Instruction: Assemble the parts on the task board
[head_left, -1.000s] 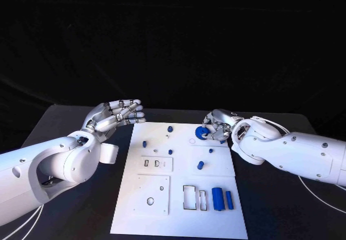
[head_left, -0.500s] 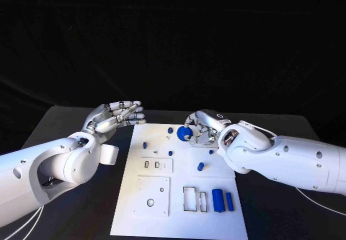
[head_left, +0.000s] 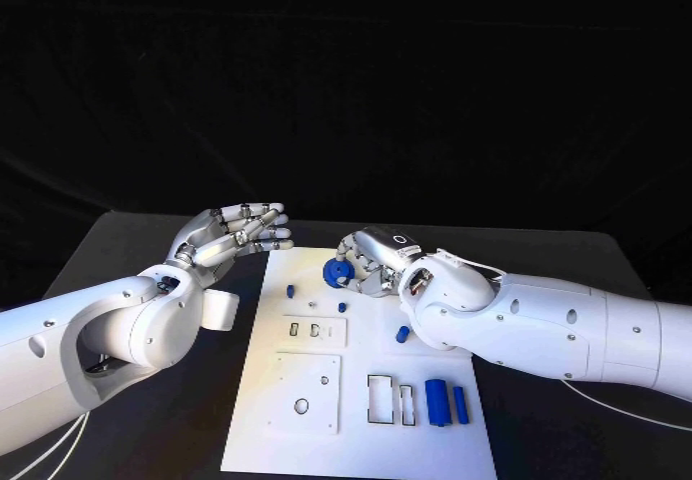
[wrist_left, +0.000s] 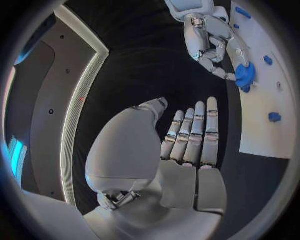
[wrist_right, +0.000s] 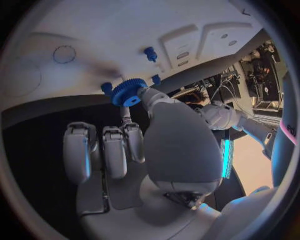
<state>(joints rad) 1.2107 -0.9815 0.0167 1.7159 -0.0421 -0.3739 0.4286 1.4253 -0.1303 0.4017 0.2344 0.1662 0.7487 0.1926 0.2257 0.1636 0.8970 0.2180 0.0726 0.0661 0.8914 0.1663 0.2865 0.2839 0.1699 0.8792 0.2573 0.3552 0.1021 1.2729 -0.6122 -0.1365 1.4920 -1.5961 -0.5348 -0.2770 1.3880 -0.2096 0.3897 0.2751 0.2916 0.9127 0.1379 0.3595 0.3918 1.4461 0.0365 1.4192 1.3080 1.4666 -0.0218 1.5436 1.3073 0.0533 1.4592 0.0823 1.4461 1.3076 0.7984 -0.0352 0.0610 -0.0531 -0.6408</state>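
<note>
My right hand (head_left: 371, 258) pinches a blue toothed gear (head_left: 336, 273) just above the far left part of the white task board (head_left: 361, 420); the same gear (wrist_right: 128, 91) sits between thumb and finger of that hand (wrist_right: 119, 150) in the right wrist view, and the gear (wrist_left: 244, 76) also appears in the left wrist view. My left hand (head_left: 235, 233) hovers beside the board's far left corner, palm sideways, fingers apart and holding nothing; the same hand (wrist_left: 187, 142) is seen from its wrist. Small blue pegs (head_left: 342, 306) stand on the board, and two blue cylinders (head_left: 436, 400) lie near its front right.
Rectangular slots (head_left: 310, 328) and a round hole (head_left: 300, 405) are cut into raised plates on the board's left half. An open rectangular frame (head_left: 378, 397) lies by the cylinders. Black table (head_left: 130, 250) surrounds the board.
My right hand has carried the gear leftward across the far end of the board, from its right side toward the left. The left hand has stayed put.
</note>
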